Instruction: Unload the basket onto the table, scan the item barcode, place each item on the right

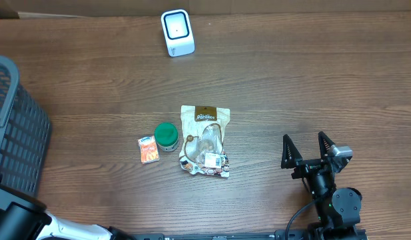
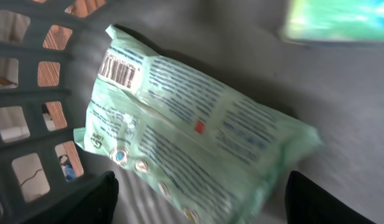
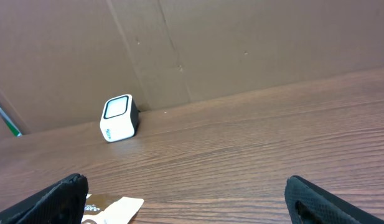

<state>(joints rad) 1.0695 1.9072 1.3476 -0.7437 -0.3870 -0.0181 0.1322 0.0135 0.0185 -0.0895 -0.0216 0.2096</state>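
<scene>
Both spread wide: left hand (image 2: 201,190) over green packet (image 2: 198,124) in basket (image 2: 30,99), right hand (image 3: 185,193) raised, facing scanner (image 3: 119,118).

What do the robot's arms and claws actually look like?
Mostly black. The right gripper has two pointed black fingers, a silver block beside them, and a black cable near its arm. The left arm has a white section; the left gripper has black fingers.

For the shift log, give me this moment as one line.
left gripper: open, over green packet in basket | right gripper: open, empty | scanner: nothing in front of it
</scene>
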